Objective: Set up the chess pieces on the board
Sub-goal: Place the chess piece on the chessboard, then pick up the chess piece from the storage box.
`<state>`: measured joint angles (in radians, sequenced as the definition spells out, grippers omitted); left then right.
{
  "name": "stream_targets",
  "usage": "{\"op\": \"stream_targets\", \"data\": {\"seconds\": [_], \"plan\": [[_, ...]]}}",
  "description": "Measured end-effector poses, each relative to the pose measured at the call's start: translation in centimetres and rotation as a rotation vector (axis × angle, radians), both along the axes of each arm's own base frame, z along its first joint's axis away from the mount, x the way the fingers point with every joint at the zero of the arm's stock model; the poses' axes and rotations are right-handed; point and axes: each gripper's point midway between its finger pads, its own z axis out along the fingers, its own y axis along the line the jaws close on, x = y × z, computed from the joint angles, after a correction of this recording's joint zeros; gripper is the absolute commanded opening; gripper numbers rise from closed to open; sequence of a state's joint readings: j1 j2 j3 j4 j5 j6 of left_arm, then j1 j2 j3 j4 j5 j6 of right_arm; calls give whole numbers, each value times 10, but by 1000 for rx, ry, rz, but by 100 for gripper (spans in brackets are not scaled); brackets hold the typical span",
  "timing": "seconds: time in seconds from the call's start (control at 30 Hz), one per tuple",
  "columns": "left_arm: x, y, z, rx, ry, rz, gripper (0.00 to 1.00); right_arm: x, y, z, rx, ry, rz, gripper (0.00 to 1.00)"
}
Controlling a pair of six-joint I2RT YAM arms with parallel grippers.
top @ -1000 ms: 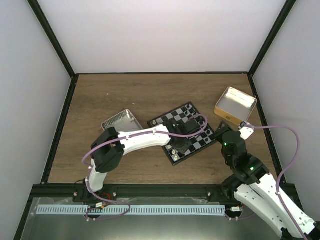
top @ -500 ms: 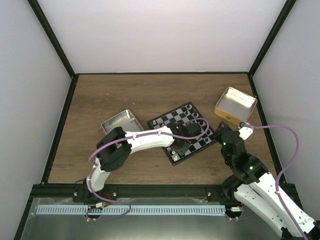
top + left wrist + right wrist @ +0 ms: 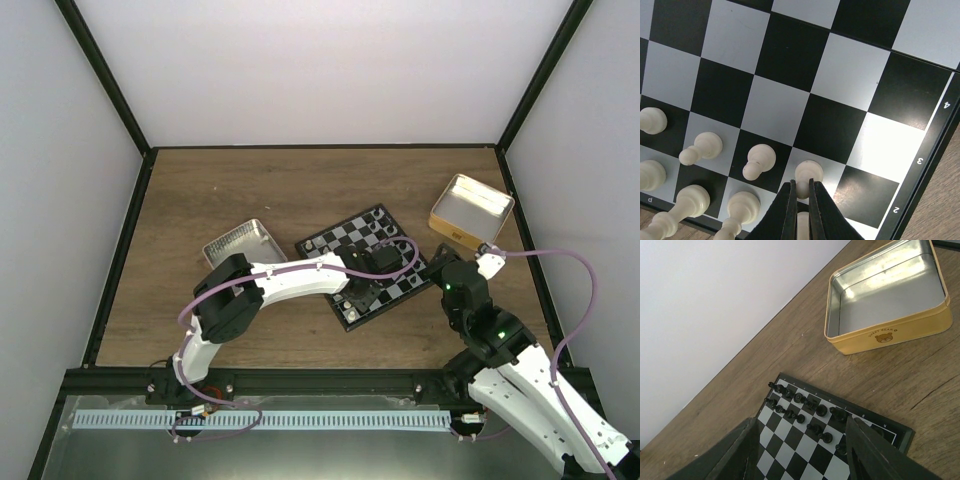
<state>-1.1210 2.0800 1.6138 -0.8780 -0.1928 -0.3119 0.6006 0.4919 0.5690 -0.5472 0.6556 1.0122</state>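
Observation:
The board (image 3: 352, 230) lies tilted at the table's middle right. In the left wrist view my left gripper (image 3: 801, 192) is shut on a cream-white pawn (image 3: 808, 174) that stands on a light square near the board's rim (image 3: 935, 150). Other cream-white pieces (image 3: 758, 161) stand in two rows to its left. In the top view my left gripper (image 3: 366, 283) hangs low over the board's near edge. My right gripper (image 3: 800, 450) is open and empty by the board's right corner, where black pieces (image 3: 816, 410) stand in two rows. It also shows in the top view (image 3: 437, 261).
A yellow metal tin (image 3: 471, 211), empty, stands right of the board; it also shows in the right wrist view (image 3: 887, 295). A silver tin (image 3: 243, 243) lies left of the board. Black frame posts and white walls ring the table.
My left arm has shifted slightly over the board's near edge, its elbow moving a little to the right. The right arm has barely moved.

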Motion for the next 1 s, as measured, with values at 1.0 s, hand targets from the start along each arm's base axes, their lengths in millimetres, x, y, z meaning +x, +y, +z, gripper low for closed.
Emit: {"op": "stream_targets", "data": {"seconds": [1.0], "plan": [[2, -12, 40, -145, 13, 0, 37, 0, 1, -3, 5, 10, 1, 51]]}}
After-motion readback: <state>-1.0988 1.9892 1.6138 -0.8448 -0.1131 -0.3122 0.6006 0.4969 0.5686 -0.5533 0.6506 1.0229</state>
